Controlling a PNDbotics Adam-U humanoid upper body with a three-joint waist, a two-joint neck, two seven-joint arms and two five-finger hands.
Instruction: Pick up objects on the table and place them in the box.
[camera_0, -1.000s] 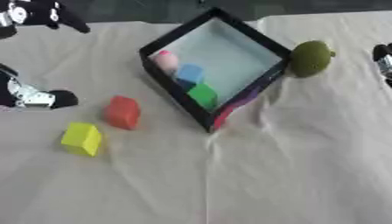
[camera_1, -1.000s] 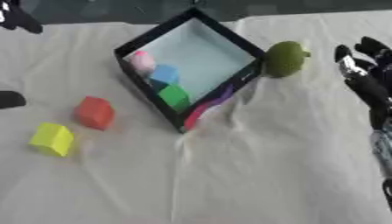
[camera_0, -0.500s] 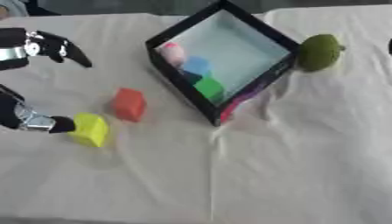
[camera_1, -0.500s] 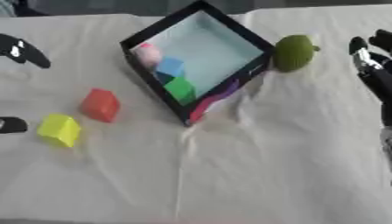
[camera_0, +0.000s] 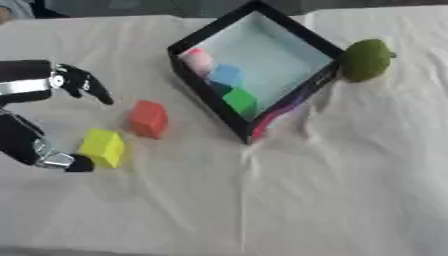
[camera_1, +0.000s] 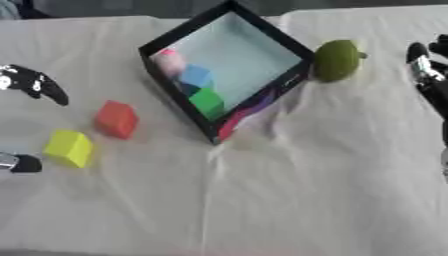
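White cloth-covered table (camera_0: 350, 190) fills view, creased. Black box (camera_0: 325, 42) sits tilted at far centre; pink ball, blue and green blocks inside, shapes blurred. Left hand (camera_0: 74, 82) at left edge, spread wide, fingers above, thumb below, yellow cube (camera_0: 102, 147) just beside thumb tip, not gripped. Right hand (camera_1: 429, 75) cut off at right edge, fingers straight. Green fruit (camera_0: 366, 60) touching box's right wall. Red cube (camera_0: 149, 118) between yellow cube and box. Since half a second ago, left hand has closed in nearer yellow cube; cubes unmoved.
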